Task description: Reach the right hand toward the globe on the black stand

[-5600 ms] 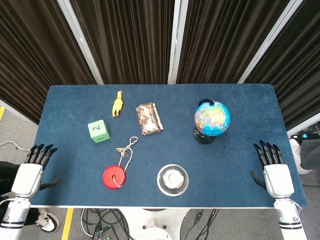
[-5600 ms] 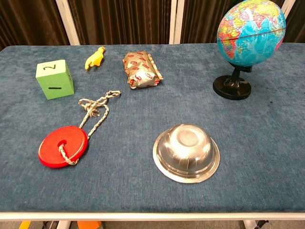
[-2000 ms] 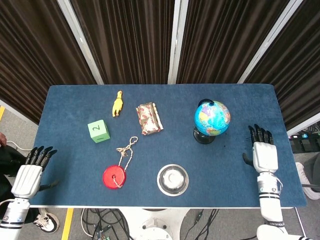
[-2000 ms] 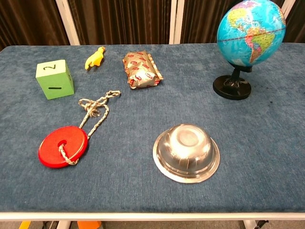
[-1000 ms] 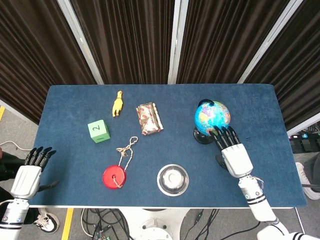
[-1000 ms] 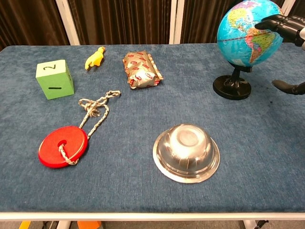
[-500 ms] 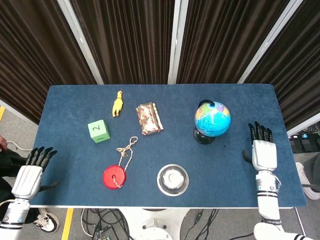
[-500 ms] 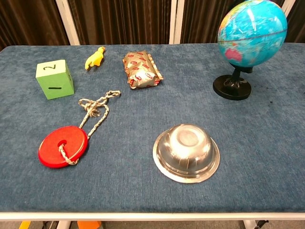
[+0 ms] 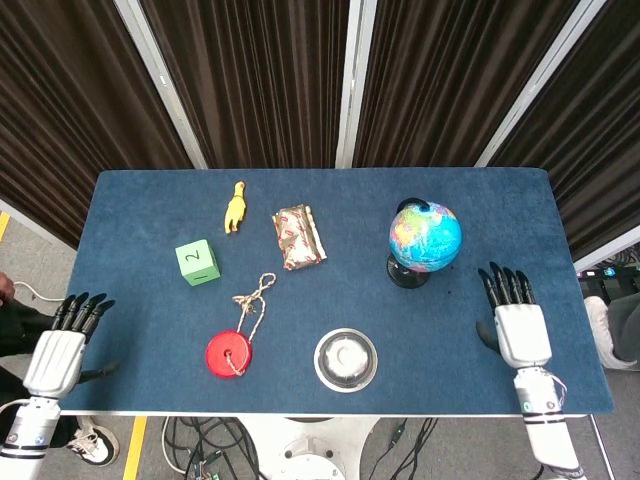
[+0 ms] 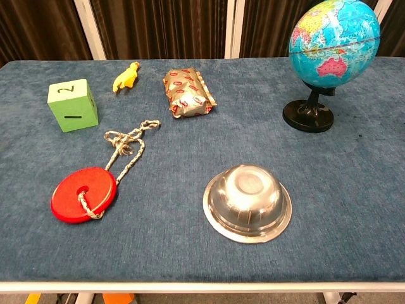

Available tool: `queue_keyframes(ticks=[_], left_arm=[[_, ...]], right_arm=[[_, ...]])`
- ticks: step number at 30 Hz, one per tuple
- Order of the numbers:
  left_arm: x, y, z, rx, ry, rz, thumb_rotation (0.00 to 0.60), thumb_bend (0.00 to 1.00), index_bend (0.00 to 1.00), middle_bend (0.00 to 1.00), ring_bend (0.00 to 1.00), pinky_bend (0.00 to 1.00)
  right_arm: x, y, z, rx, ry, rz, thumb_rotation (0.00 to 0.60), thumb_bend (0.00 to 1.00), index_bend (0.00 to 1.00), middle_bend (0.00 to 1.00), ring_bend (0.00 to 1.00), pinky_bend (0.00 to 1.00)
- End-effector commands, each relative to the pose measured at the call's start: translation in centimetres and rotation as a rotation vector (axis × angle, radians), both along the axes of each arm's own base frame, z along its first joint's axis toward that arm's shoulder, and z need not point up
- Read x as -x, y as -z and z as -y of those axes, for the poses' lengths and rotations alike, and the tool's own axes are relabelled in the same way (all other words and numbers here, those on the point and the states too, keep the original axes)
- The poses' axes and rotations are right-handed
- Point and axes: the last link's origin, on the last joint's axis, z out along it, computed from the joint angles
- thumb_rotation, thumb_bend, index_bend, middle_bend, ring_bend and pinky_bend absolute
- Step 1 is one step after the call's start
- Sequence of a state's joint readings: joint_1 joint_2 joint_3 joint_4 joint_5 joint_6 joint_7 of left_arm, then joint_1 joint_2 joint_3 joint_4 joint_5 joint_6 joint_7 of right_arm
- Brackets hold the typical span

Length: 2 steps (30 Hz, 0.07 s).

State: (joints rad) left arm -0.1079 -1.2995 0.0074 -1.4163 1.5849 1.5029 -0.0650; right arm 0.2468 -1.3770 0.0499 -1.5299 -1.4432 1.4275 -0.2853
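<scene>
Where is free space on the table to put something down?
Bare cloth lies between the bowl and the right hand, below the globe. The near left corner, left of the red disc, is free too. The back, from cube to packet, is crowded.

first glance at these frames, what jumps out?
The bright blue globe on its black stand, far right of the blue table. Next the red disc on a rope, near left, beside the upturned steel bowl. The right hand hovers open, right of the globe, not touching it.

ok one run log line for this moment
right hand: open, over table, right of globe, not touching | left hand: open, off table edge | globe: upright on black stand
</scene>
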Motion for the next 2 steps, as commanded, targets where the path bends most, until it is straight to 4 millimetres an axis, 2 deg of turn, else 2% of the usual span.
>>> queue_keyframes(ticks=[1,2], left_arm=[[-0.09,-0.06,-0.02,-0.001,0.002,-0.001,0.600,0.00,0.15,0.09,0.02,0.05],[-0.13,-0.08,0.00,0.000,0.003,-0.002,0.600,0.00,0.15,0.09,0.02,0.05]], right_arm=[[2.10,-0.39,-3.86,-0.025,-0.026,-0.025,0.600,0.23,0.00,0.00,0.00,0.00],[2.34,-0.51,-4.44,-0.020,-0.024,-0.026,0.600,0.23,0.00,0.00,0.00,0.00]])
